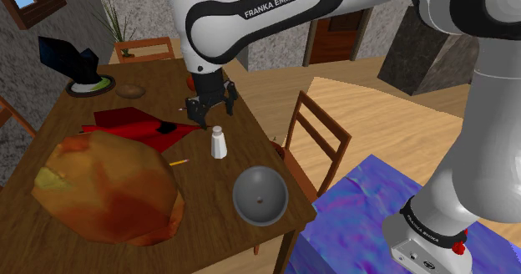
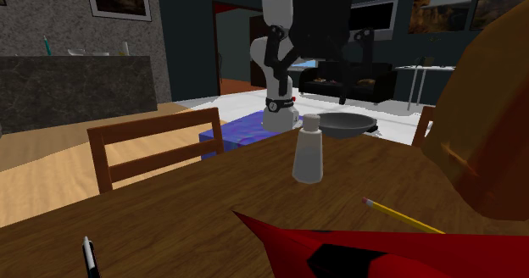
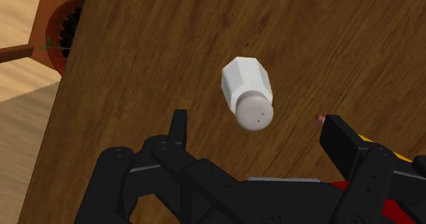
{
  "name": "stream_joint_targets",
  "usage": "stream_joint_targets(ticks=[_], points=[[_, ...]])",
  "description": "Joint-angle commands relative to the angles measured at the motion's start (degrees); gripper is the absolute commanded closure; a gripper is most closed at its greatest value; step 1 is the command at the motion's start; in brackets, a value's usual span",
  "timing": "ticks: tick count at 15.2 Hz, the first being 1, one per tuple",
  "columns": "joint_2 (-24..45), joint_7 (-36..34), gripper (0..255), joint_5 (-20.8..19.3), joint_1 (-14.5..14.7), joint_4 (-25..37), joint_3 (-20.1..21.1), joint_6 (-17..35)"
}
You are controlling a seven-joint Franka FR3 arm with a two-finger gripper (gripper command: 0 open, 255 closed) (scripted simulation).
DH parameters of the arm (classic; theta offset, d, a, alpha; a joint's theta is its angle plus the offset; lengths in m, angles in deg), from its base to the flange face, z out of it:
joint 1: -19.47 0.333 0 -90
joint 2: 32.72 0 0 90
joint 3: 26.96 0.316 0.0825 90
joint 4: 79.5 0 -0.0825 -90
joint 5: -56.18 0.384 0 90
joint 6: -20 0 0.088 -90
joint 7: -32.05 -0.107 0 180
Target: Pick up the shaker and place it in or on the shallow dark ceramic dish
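A white shaker (image 1: 219,142) (image 2: 309,152) (image 3: 248,93) with a grey perforated cap stands upright on the wooden table (image 1: 209,230). My gripper (image 1: 213,112) (image 2: 319,64) (image 3: 258,130) hangs above it, open, with the fingers spread wide and touching nothing. In the wrist view the shaker sits just beyond the gap between the fingers. The shallow dark grey dish (image 1: 260,195) (image 2: 348,124) rests near the table's front corner, toward the stand from the shaker, with nothing in it.
A big orange-brown lumpy mass (image 1: 104,185) covers the table's left front in the shoulder view. A red sheet-like object (image 1: 134,124) and a pencil (image 1: 177,161) (image 2: 403,217) lie close to the shaker. A wooden chair (image 1: 313,139) stands at the table's edge.
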Motion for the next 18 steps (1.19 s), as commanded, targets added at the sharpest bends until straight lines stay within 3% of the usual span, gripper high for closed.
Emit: stream_joint_targets(ticks=[1,8,15,16,18], points=[[2.0,-0.7,0,-0.9,0.7,1.7,-0.1,0.2],[3.0,-1.1,0,-1.5,0.6,-2.1,-0.5,4.9],[3.0,-1.1,0,-1.5,0.6,-2.1,-0.5,4.9],[3.0,-1.1,255,-1.5,0.6,-2.1,-0.5,4.9],[3.0,-1.1,255,-1.5,0.6,-2.1,-0.5,4.9]])
